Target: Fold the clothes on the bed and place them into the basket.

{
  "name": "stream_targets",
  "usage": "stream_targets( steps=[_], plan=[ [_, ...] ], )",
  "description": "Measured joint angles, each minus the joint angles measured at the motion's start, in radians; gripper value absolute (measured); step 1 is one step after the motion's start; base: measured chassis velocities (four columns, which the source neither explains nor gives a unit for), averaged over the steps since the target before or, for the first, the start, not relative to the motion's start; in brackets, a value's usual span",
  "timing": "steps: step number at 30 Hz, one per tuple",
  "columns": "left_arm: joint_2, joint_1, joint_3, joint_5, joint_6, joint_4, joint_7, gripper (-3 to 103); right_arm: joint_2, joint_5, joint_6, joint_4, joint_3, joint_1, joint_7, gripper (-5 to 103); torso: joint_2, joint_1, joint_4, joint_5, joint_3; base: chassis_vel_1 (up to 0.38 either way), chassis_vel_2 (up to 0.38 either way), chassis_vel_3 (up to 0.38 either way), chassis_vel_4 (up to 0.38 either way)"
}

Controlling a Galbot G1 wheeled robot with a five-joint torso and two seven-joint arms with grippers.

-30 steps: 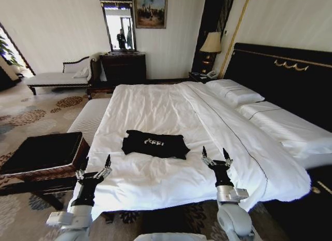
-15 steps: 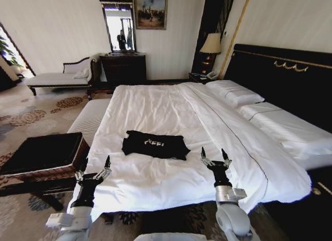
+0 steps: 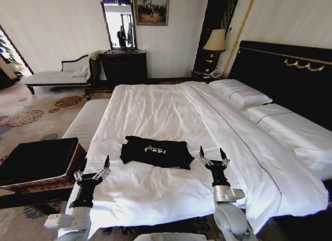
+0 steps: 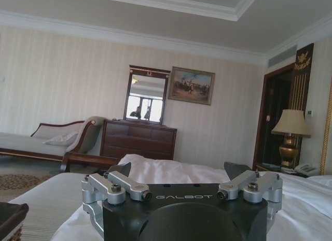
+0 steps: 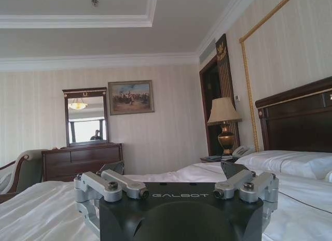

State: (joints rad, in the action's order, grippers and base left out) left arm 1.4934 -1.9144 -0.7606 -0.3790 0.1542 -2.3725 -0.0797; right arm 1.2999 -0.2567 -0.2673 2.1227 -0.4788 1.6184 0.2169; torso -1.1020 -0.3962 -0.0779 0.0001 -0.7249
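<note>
A black shirt [image 3: 156, 151] with small white lettering lies flat on the white bed [image 3: 171, 111], near its foot. My left gripper [image 3: 95, 166] is open and roughly level over the bed's near left corner, to the left of and nearer than the shirt. My right gripper [image 3: 212, 155] stands open just right of the shirt, empty. The wicker basket [image 3: 39, 163] with its black lining sits on its stand left of the bed's foot. In the wrist views each gripper [image 4: 180, 174] [image 5: 173, 169] points across the bed with nothing between its fingers.
A white upholstered bench [image 3: 85, 124] runs along the bed's left side behind the basket. Beyond it stand a dark dresser [image 3: 123, 67] with a mirror and a chaise [image 3: 54, 75]. A nightstand lamp [image 3: 215, 41] and the black headboard [image 3: 290, 70] are on the right.
The whole view has shifted: the camera moved a little closer to the bed and tilted. Both grippers stay open and roughly level in much the same pose; the shirt has not moved.
</note>
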Motion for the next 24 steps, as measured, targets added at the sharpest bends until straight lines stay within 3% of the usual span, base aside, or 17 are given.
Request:
stream_targets(
  steps=[16, 18, 19, 22, 24],
  plan=[
    [-0.004, 0.026, 0.007, 0.009, -0.007, 0.045, 0.02, 100, 0.012, 0.015, -0.02, -0.038, 0.014, -0.016, -0.006, 100, 0.0, 0.0, 0.0004, 0.0, 0.0, 0.0, 0.0, 0.0, 0.0],
    [-0.047, 0.1, -0.001, -0.048, -0.114, 0.076, 0.089, 100, 0.011, 0.015, -0.023, -0.057, 0.019, -0.031, -0.004, 100, 0.0, 0.0, 0.0002, -0.0002, 0.0, 0.0, 0.0, 0.0, 0.0],
    [-0.047, 0.1, -0.001, -0.048, -0.114, 0.076, 0.089, 100, 0.011, 0.015, -0.023, -0.057, 0.019, -0.031, -0.004, 100, 0.0, 0.0, 0.0002, -0.0002, 0.0, 0.0, 0.0, 0.0, 0.0],
    [-0.143, 0.187, -0.014, -0.154, -0.244, 0.131, 0.138, 100, 0.008, 0.022, -0.025, -0.078, 0.025, -0.043, 0.004, 100, 0.0, 0.0, -0.0002, -0.0006, 0.0, 0.0, 0.0, 0.0, 0.0],
    [-0.181, 0.209, -0.019, -0.184, -0.274, 0.156, 0.139, 100, 0.007, 0.024, -0.025, -0.087, 0.028, -0.049, 0.008, 100, 0.0, 0.0, -0.0002, -0.0004, 0.0, 0.0, 0.0, 0.0, 0.0]
  ],
)
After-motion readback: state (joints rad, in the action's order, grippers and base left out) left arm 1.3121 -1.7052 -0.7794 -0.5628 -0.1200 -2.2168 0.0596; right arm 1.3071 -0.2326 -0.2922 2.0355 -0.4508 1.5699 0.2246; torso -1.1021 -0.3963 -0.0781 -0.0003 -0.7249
